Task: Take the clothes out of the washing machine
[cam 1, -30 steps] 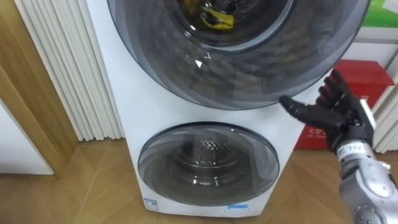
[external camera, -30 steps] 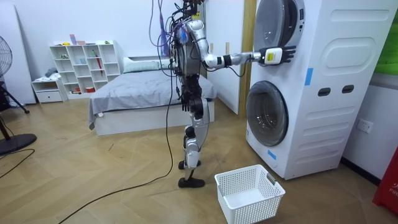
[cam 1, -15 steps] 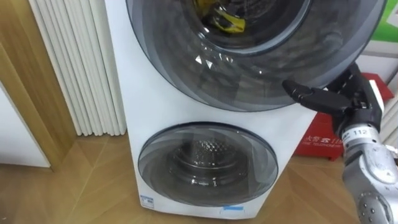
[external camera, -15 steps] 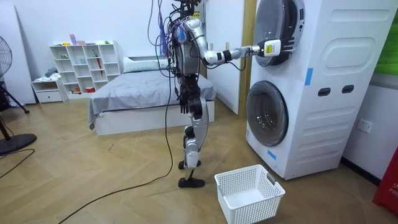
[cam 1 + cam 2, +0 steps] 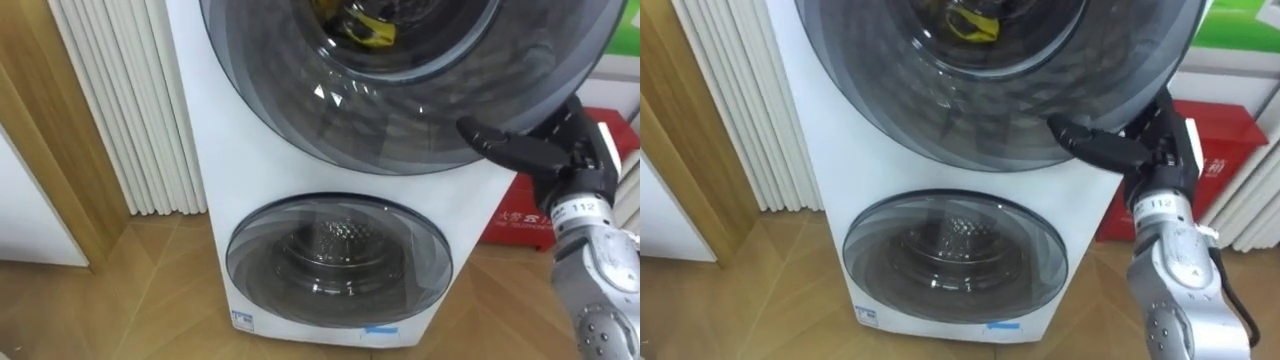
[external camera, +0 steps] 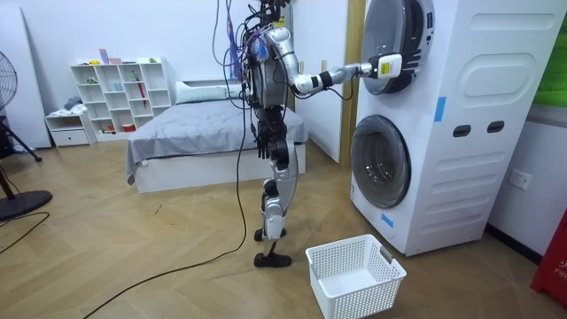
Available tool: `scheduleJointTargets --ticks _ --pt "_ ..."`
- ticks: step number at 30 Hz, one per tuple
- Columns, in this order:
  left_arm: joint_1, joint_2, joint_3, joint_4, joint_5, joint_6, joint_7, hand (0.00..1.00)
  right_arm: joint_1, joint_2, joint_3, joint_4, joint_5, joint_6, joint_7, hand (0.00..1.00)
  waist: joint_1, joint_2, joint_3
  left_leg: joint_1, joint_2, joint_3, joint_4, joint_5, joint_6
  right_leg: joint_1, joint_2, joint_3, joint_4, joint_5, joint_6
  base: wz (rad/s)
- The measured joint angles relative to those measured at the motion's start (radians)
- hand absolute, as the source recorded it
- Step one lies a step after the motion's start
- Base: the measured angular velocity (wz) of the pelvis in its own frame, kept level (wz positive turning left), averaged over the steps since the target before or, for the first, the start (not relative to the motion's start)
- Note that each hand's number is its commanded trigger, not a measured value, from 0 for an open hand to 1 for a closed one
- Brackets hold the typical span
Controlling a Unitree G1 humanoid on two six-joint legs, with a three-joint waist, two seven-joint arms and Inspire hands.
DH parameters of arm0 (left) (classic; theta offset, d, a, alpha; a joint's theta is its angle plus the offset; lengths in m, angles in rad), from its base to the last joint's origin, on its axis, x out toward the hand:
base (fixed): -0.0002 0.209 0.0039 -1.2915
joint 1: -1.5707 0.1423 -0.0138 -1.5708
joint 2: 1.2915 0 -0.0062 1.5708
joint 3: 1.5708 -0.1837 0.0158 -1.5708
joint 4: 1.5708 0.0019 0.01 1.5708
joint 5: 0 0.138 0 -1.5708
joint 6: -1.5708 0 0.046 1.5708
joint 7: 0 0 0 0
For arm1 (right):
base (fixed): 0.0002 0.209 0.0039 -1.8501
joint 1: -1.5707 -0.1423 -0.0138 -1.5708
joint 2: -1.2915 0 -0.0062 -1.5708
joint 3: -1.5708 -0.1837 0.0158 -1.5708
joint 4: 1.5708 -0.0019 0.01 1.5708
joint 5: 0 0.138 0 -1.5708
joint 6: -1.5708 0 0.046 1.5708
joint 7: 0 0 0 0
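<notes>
- The robot is standing on the wooden floor (image 5: 150,310), facing the stacked white washing machine (image 5: 230,170), with its right arm stretching out at shoulder height toward the upper unit.
- The right hand (image 5: 560,152) is resting against the rim of the upper round door (image 5: 400,110), at about 4 o'clock on that door.
- Whether that hand is spread wide or closing on the rim I cannot tell, as part of it is lying behind the door's edge.
- The upper door's dark glass is standing ajar in front of the drum.
- A yellow garment (image 5: 365,30) is lying inside the upper drum behind the glass, showing at about 12 o'clock in the eye views and well apart from the hand.
- The lower round door (image 5: 338,262) is sitting shut at 6 o'clock from the upper one, with a bare metal drum showing through it.
- A red box (image 5: 518,222) is standing behind the machine at 3 o'clock, just past the right forearm.
- A white ribbed panel (image 5: 120,110) is running down the wall at 9 o'clock from the machine.
- A white laundry basket (image 6: 365,295) is sitting on the floor near the robot's feet, at about 7 o'clock from the lower door in the room view.
- A bed (image 6: 204,133) and a white shelf unit (image 6: 120,93) are standing behind the robot, toward the room view's left.
</notes>
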Motion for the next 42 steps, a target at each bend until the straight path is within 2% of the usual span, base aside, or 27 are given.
scheduleJointTargets --ticks 5,11,17,22,25,31,34,37,42 --pt "0.0 0.003 -0.005 0.01 -0.002 -0.007 0.0 0.0 0.0 -0.012 0.003 -0.057 0.013 0.001 0.0 0.0 0.003 0.005 0.0022 0.016 0.002 0.009 -0.015 0.001 -0.001 0.004 0.004 0.007 -0.001 0.0 0.0 -0.08" --pt "0.002 0.005 -0.021 0.01 -0.002 -0.008 0.0 0.0 0.015 -0.012 0.005 -0.098 0.041 0.001 0.002 0.0 -0.01 -0.003 0.0081 0.02 0.005 0.011 -0.016 0.001 -0.001 0.006 0.003 0.008 -0.002 0.0 0.0 -0.01" --pt "-0.003 0.011 -0.031 0.015 -0.002 -0.027 -0.006 0.0 0.059 -0.012 0.018 -0.161 0.041 -0.003 0.058 0.0 -0.015 -0.006 0.0097 0.017 0.014 0.044 -0.017 0.001 -0.001 -0.004 0.004 0.017 -0.002 0.0 0.0 -0.13" --pt "-0.005 0.018 -0.051 0.018 -0.003 -0.037 -0.007 0.0 0.145 -0.011 0.026 -0.244 0.025 -0.012 0.111 0.0 -0.023 -0.006 0.0094 0.014 0.018 0.06 -0.018 0.0 -0.002 -0.01 0.006 0.017 -0.001 0.0 0.0 -0.06" --pt "-0.005 0.019 -0.061 0.018 -0.004 -0.032 -0.007 0.0 0.204 -0.001 0.035 -0.287 0.023 -0.032 0.154 0.0 -0.024 -0.005 0.0083 0.014 0.02 0.065 -0.018 -0.003 -0.006 -0.016 0.008 0.02 0.003 0.001 -0.002 -0.1" --pt "-0.004 0.021 -0.075 0.019 -0.003 -0.034 -0.007 0.0 0.255 0.039 0.071 -0.3 -0.005 -0.039 0.244 0.0 -0.046 0.0 0.0066 0.013 0.027 0.068 -0.013 -0.007 -0.01 -0.024 0.015 0.029 0.017 0.005 -0.008 -0.05" --pt "-0.011 0.021 -0.098 0.034 -0.003 -0.04 -0.007 0.0 0.263 0.06 0.085 -0.305 0.003 -0.04 0.282 0.0 -0.061 0.008 0.005 0.013 0.03 0.068 -0.012 -0.008 -0.011 -0.023 0.017 0.03 0.019 0.005 -0.009 0.0" --pt "-0.014 0.018 -0.098 0.049 -0.003 -0.044 -0.007 0.0 0.288 0.062 0.085 -0.316 0.006 -0.041 0.333 0.0 -0.065 0.019 -0.002 0.017 0.033 0.079 -0.012 -0.008 -0.011 -0.022 0.018 0.031 0.019 0.007 -0.012 -0.06" --pt "-0.01 0.015 -0.11 0.05 -0.016 -0.048 -0.007 0.0 0.353 0.071 0.084 -0.38 0.036 -0.041 0.4 0.0 -0.067 0.03 -0.0017 0.026 0.033 0.09 -0.015 -0.007 -0.012 -0.023 0.019 0.038 0.018 0.007 -0.012 -0.07"
